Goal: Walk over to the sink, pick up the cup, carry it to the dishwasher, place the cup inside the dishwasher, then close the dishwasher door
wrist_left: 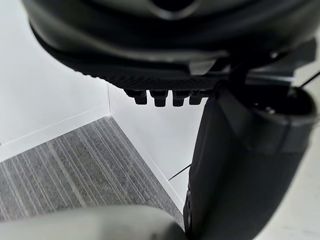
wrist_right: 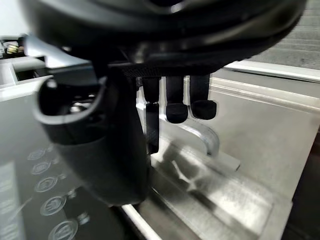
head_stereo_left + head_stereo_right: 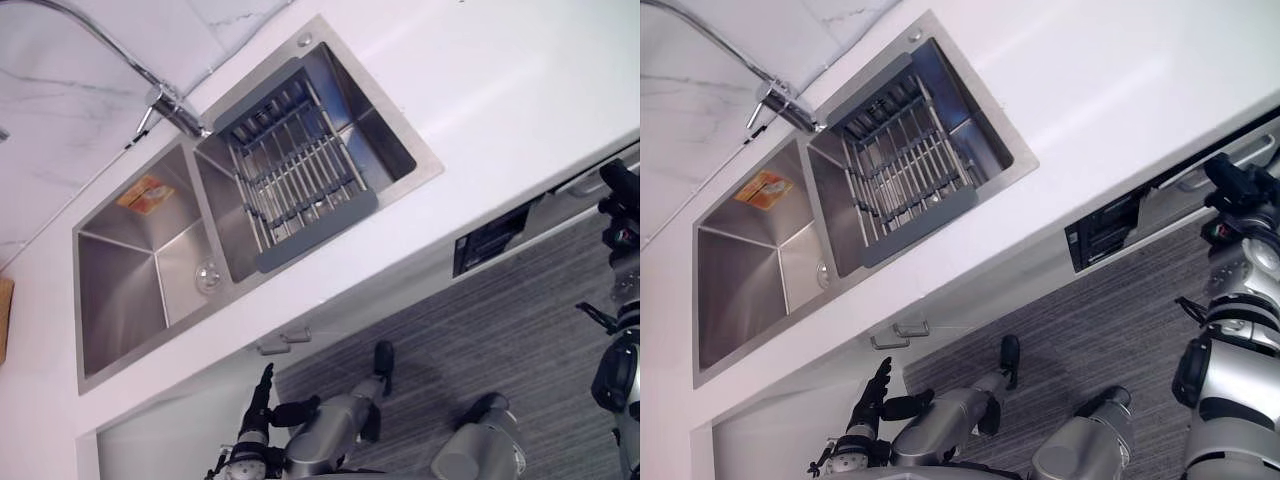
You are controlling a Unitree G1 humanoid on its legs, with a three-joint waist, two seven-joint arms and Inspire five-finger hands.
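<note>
The steel double sink [image 3: 120, 290] is set in the white counter, and a grey dish rack [image 3: 300, 170] sits in its right basin. The dishwasher's silver door [image 2: 250, 145] with a bar handle [image 2: 200, 137] and a dark panel of round icons [image 2: 55, 200] is under the counter at the right. My right hand [image 3: 1232, 183] is at that handle, its fingers [image 2: 176, 107] closed on the bar. My left hand [image 3: 262, 395] hangs low by the white cabinet front, fingers straight and holding nothing.
A chrome tap [image 3: 170, 105] arches over the sink's divider. An orange sticker [image 3: 147, 192] lies in the left basin. Two small cabinet handles [image 3: 285, 340] sit below the counter edge. Grey striped carpet [image 3: 480, 340] covers the floor in front of the units.
</note>
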